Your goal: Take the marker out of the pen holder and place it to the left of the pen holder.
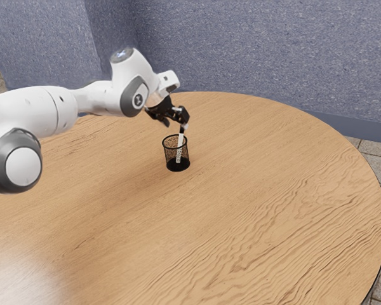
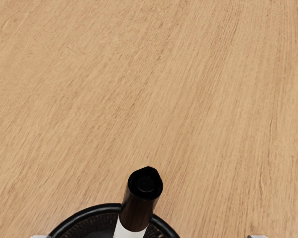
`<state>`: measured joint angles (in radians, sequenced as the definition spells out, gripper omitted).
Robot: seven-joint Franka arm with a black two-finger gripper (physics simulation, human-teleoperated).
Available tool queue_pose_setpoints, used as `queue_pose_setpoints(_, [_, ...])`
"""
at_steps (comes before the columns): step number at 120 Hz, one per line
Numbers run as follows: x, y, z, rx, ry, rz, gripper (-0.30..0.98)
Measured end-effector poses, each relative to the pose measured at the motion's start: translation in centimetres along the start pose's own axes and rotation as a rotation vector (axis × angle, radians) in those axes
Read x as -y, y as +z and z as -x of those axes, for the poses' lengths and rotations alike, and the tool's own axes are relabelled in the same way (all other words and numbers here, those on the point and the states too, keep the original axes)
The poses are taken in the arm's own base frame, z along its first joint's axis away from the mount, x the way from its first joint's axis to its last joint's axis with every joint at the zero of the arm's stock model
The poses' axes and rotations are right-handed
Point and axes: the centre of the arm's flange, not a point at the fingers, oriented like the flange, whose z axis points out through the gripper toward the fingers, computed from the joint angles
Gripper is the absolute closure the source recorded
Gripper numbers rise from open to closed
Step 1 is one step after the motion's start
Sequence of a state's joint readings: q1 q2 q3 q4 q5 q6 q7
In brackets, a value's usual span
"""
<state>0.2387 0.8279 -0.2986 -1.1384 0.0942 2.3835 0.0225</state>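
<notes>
The gripper (image 1: pixel 176 125) is spread wide open and has hold of nothing; in the wrist view a pale fingertip (image 2: pixel 257 236) shows at the lower edge, with its partner well apart from it, on the other side of the marker (image 2: pixel 145 183). The marker is just below the gripper in the exterior view, standing in the pen holder (image 1: pixel 176 166) with its black cap up and sticking out above the rim. Its white barrel, printed with dark marks, shows through the mesh and tilts slightly toward the exterior view's right. The pen holder, a round black mesh cup with a dark base, is upright on the wooden table (image 1: pixel 254 210), whose edge curves round at the exterior view's right. The white arm (image 1: pixel 47 109) reaches in from the exterior view's left. Beyond the table are a speckled blue-grey wall (image 1: pixel 241 47) and a tiled floor (image 1: pixel 378 154).
</notes>
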Motion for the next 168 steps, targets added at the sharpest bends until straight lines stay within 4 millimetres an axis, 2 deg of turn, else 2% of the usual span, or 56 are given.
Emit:
queue_pose_setpoints(20, [0.3, 1.2, 0.0, -0.029, 0.01, -0.006, 0.23])
queue_pose_setpoints(50, [0.4, 1.9, 0.0, -0.047, 0.019, -0.008, 0.37])
queue_pose_setpoints(76, [0.2, 2.8, -0.1, -0.054, 0.032, -0.013, 0.44])
queue_pose_setpoints(150, [-0.1, 3.2, -0.1, -0.078, 0.089, -0.052, 0.7])
queue_pose_setpoints(168, [-0.5, 2.1, -0.5, -0.088, 0.101, -0.066, 0.74])
